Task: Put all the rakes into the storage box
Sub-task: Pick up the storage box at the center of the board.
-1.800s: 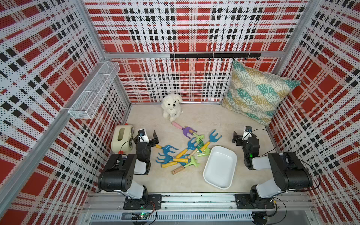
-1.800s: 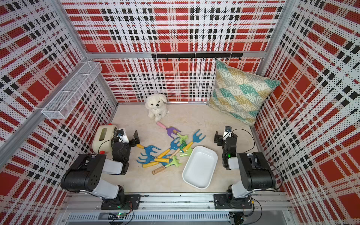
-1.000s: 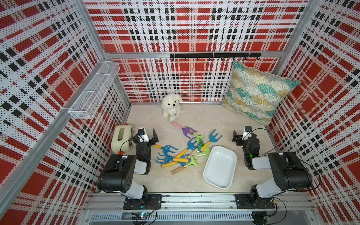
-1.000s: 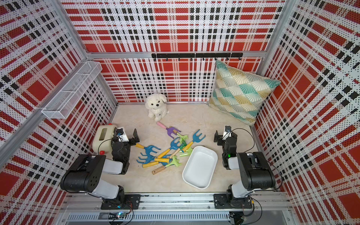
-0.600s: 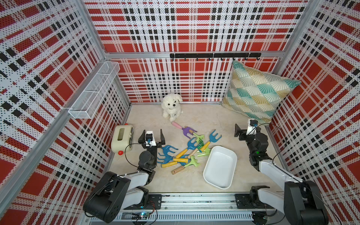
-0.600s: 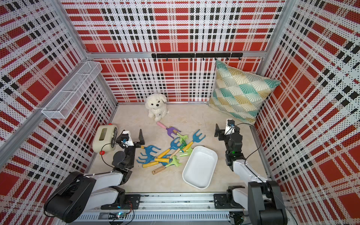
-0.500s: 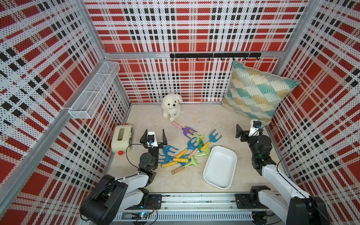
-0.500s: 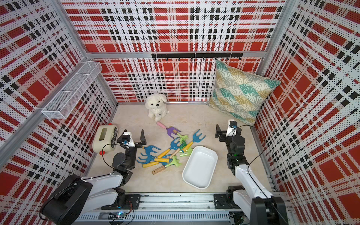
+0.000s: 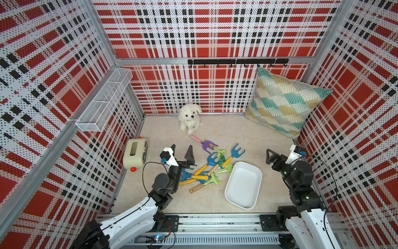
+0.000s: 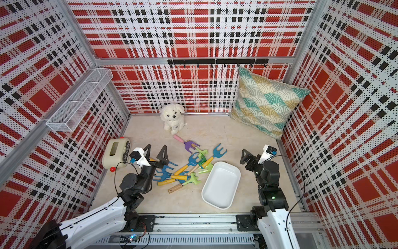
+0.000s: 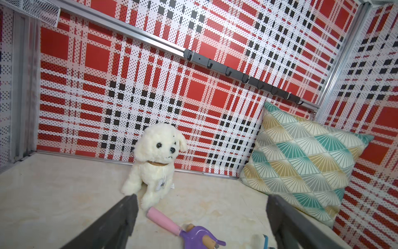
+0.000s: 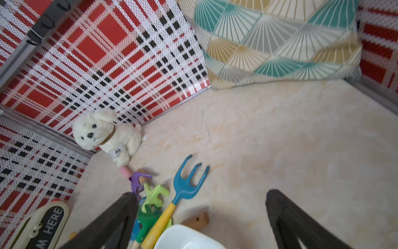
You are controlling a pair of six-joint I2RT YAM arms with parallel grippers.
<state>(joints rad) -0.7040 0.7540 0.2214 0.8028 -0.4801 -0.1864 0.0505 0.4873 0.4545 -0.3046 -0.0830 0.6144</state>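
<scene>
Red-black-white plaid perforated walls (image 9: 215, 32), aluminium framing (image 9: 103, 38). Beige marbled floor (image 9: 247, 138). Black hook rail (image 9: 237, 61) on back wall, white mesh basket (image 9: 105, 101) on left wall, patterned cushion (image 9: 284, 103) in far right corner.

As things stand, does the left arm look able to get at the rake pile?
Likely yes. The left gripper hangs open high above the table near the rake pile, with nothing between them. The pile is tangled, so lifting one alone may be awkward.

We see a white plush dog (image 9: 190, 116) sitting at the back wall (image 9: 215, 90), with a teal-and-mustard pillow (image 9: 284, 105) leaning in the far right corner. A white wire-mesh basket (image 9: 105, 99) hangs on the left wall (image 9: 53, 86). Below it sits a cream boxy gadget (image 9: 135, 156) with a red knob (image 9: 133, 169). A black hook rail (image 9: 237, 61) crosses the back wall.
</scene>
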